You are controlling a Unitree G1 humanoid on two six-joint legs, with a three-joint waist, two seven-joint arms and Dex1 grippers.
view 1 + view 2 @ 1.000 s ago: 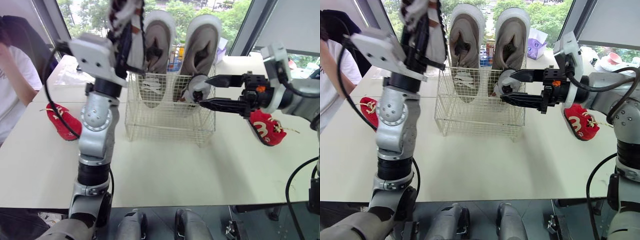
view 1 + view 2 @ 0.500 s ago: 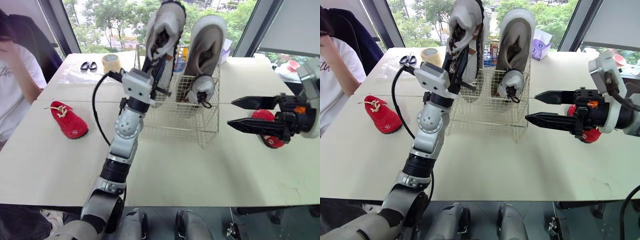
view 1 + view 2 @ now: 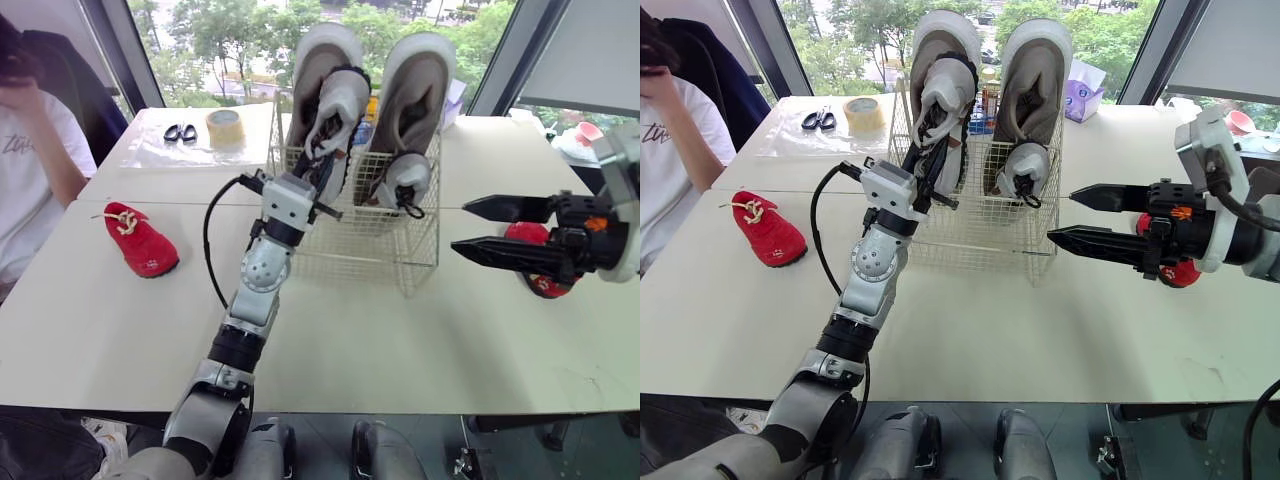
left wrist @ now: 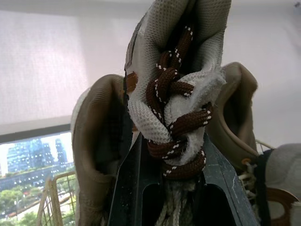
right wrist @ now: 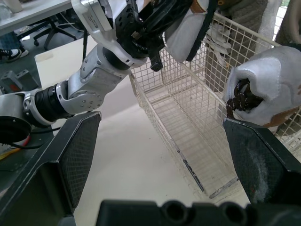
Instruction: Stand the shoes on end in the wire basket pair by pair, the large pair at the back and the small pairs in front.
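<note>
Windows with green trees run behind a pale surface point(image 3: 400, 340), and we're looking straight at the wire basket point(image 3: 970, 232) near its far side. Two large grey shoes stand on end at the back of it, the left one point(image 3: 318, 50) and the right one point(image 3: 420, 70), toes down. In front of the right one a small white shoe point(image 3: 405, 180) with brown laces stands in the basket too.

Now the left gripper point(image 4: 171, 155): its jaws are clamped on the tongue and brown laces of a second small white shoe point(image 3: 338, 105), held toe down over the basket's left half, just in front of the left grey shoe. Its lower end sits about level with the rim; we can't tell whether it touches the wire.

Over on the right, the right gripper point(image 3: 460, 226) hovers beside the basket, jaws wide apart and holding nothing. Behind it a red shoe point(image 3: 543, 286) lies on the surface, and another red shoe point(image 3: 140, 240) lies well apart on the left. Scissors point(image 3: 180, 131) and a tape roll point(image 3: 225, 125) rest at the back left, near a seated person point(image 3: 35, 170).
</note>
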